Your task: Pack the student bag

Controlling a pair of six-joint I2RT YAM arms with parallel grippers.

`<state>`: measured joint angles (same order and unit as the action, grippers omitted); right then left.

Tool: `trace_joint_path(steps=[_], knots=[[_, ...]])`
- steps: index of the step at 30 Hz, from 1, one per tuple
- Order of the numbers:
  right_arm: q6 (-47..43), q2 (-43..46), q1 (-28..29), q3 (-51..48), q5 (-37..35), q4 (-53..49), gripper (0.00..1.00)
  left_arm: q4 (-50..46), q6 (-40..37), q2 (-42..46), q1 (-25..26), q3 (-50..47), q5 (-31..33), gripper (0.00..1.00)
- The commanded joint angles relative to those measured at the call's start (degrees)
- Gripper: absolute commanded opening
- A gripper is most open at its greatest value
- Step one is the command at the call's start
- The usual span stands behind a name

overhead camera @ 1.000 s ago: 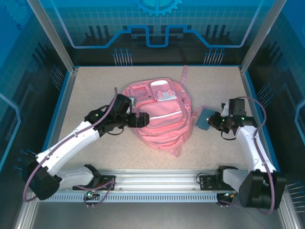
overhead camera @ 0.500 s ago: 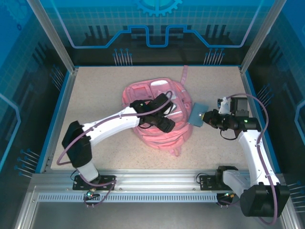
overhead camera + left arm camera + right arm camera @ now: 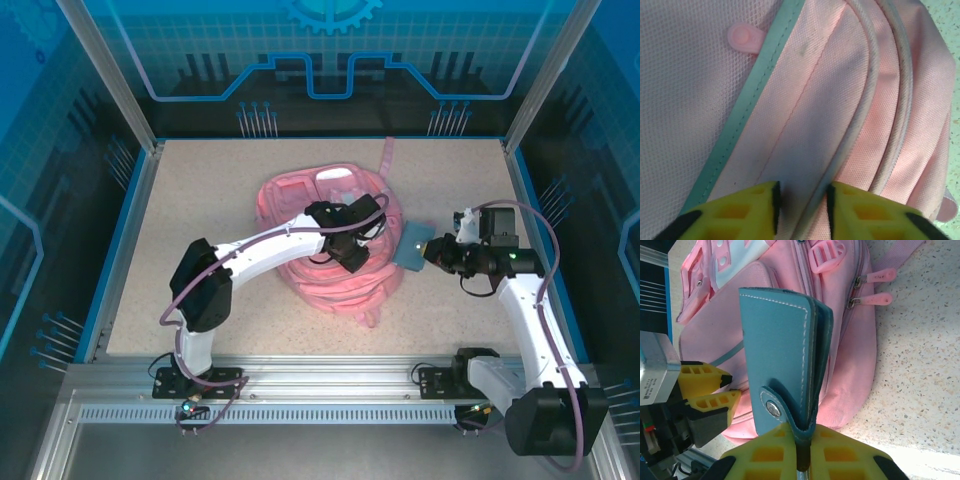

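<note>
Lying under left gripper (image 3: 802,194): student bag (image 3: 835,95)

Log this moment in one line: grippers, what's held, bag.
left gripper: narrow, astride student bag seam, grip unclear | right gripper: shut on blue booklet | booklet: beside bag, not yet inside
</note>
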<state>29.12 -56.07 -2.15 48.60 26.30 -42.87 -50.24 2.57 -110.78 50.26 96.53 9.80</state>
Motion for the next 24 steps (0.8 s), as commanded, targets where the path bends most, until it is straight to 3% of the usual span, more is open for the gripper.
trace_joint_path(steps=[1,7,12,20,24], knots=[[0.79,1.05,1.32,0.17,-0.47,-1.07,0.11,-3.14,-0.81,-0.67,-0.6,3.27,2.96,0.23],[0.45,1.03,2.21,0.06,3.59,-0.82,0.11,-3.46,-0.09,1.34,-1.03,6.03,3.47,0.13],[-0.04,0.54,4.34,-0.99,9.57,-0.56,0.11,2.41,1.34,5.91,-1.3,4.19,6.03,0.09],[6.74,-1.57,11.14,-4.0,9.16,4.89,0.11,10.84,3.5,9.94,-1.3,0.82,12.41,0.05],[11.59,-4.1,13.71,-3.93,9.02,9.42,0.11,12.42,3.68,10.69,-1.3,0.24,10.64,0.05]])
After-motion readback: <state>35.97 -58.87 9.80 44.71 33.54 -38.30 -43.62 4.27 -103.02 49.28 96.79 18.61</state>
